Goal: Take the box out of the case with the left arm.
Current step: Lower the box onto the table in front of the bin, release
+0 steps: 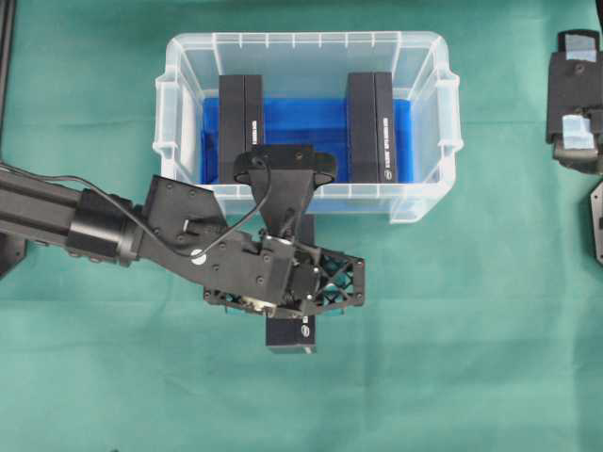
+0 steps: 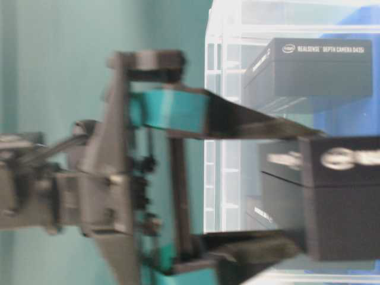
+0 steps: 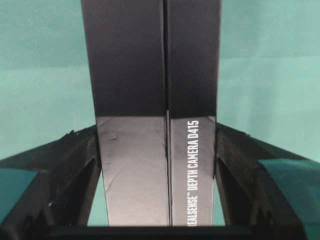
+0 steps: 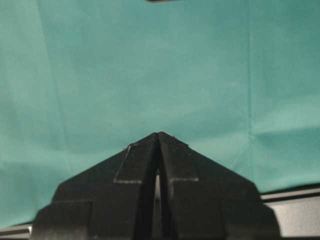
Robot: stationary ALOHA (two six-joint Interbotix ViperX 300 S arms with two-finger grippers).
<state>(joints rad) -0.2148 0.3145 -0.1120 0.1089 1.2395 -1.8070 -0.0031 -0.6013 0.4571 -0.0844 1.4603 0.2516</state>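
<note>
Long black cardboard box (image 1: 290,334) printed "DEPTH CAMERA D415": already outside the case, hanging over the green cloth just in front of the near wall, pinched across its narrow width by the left claw (image 3: 159,165). Left claw partly open, closed only as far as the box's sides allow, black fingers (image 3: 240,165) pressing both flanks in the left wrist view. No telling from these views whether the box's lower end touches the cloth.

Best handling from here, as a judgement: keep the grip steady, carry the box clear of the bin wall toward open cloth, lower until supported, then release. Box is long, even if held near its middle, so swinging or slipping looks likely if moved fast; slow, level travel advised.

Large clear plastic rectangular bin with blue floor lining (image 1: 429,71): just beyond the claw, near wall close to the wrist. Two more black boxes inside, one at the left (image 1: 240,108) and one at the right (image 1: 369,122), a vacant stretch of blue between them. Black wrist camera housing (image 1: 285,166) overlaps the bin's near rim in the overhead view; worth watching that rim on any move back toward the bin.

Green-cloth-covered worktop (image 1: 471,358): bare in front and to the right. Right claw (image 4: 158,136): fingers pressed together, holding nothing, parked at the far right edge, well apart.
</note>
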